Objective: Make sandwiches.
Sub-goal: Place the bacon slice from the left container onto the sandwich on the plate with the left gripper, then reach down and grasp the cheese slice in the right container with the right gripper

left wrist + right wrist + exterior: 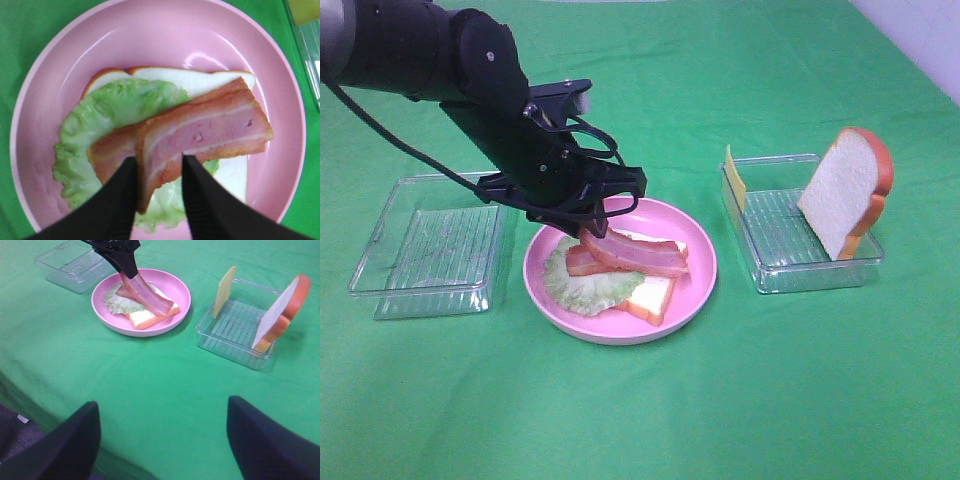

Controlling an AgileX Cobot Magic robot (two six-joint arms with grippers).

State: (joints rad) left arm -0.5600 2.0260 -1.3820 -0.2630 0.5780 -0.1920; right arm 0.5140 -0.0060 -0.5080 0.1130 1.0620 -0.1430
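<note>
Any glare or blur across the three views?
Exterior high: even light, glints on the left clear tray, soft shadow under the pink plate. Left wrist: glare patch on the plate, bacon strip sharp, left gripper featureless black. Right wrist: right gripper dark and defocused.

Left arm (470, 80) and left gripper (159, 167), pinching the raised bacon strip (642, 256), block pink plate (702, 283)'s rear-left — front and right open. Tray (810, 272) beside it: cheese slice (733, 181) and upright bread slice (840, 190) at the ends, middle free.
</note>
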